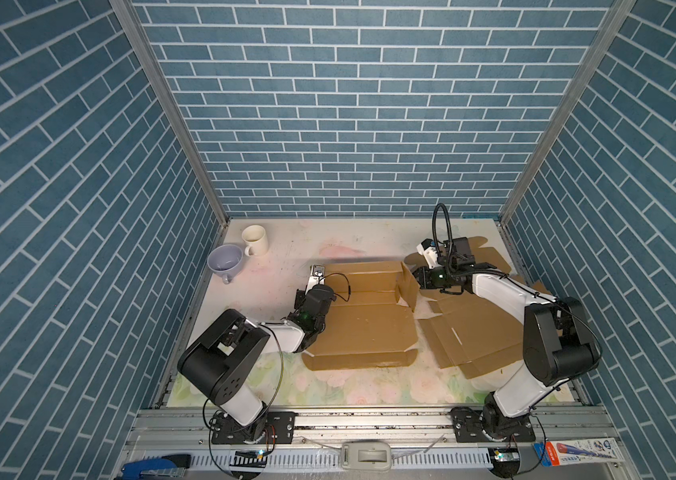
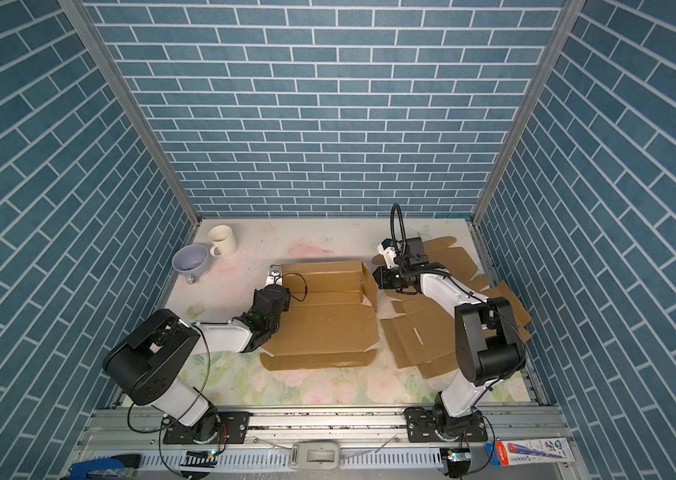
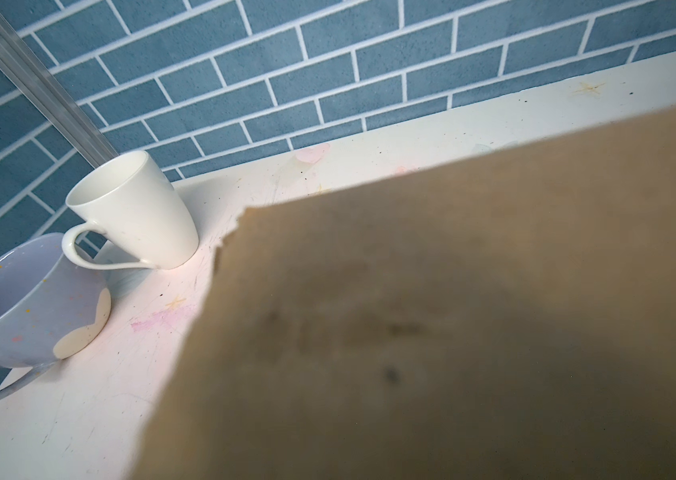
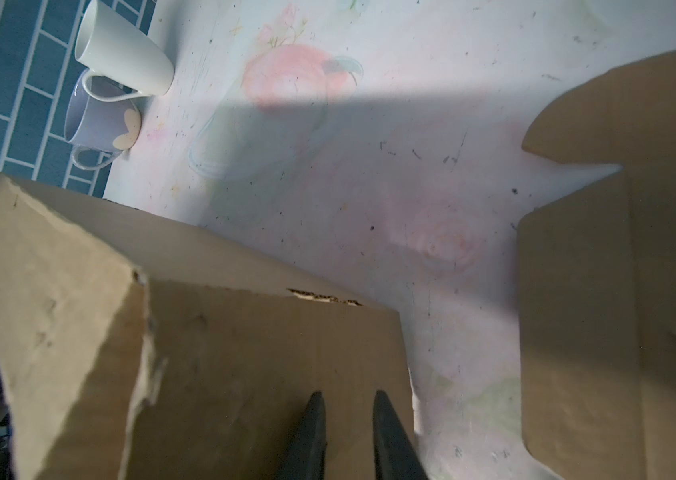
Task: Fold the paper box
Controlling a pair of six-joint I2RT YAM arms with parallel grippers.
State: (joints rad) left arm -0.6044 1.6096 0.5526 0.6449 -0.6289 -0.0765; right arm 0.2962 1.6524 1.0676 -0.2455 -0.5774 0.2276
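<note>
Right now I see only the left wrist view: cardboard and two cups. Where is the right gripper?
Observer: In a top view the right gripper is at the raised right flap of the paper box.
Operator: Are its fingers closed on that flap?
Observer: In the right wrist view the fingers stand slightly apart in front of the flap; I cannot confirm a grip.

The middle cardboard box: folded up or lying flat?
Partly folded. The paper box has its far wall and right-hand flap raised, while its near flap lies flat on the table.
</note>
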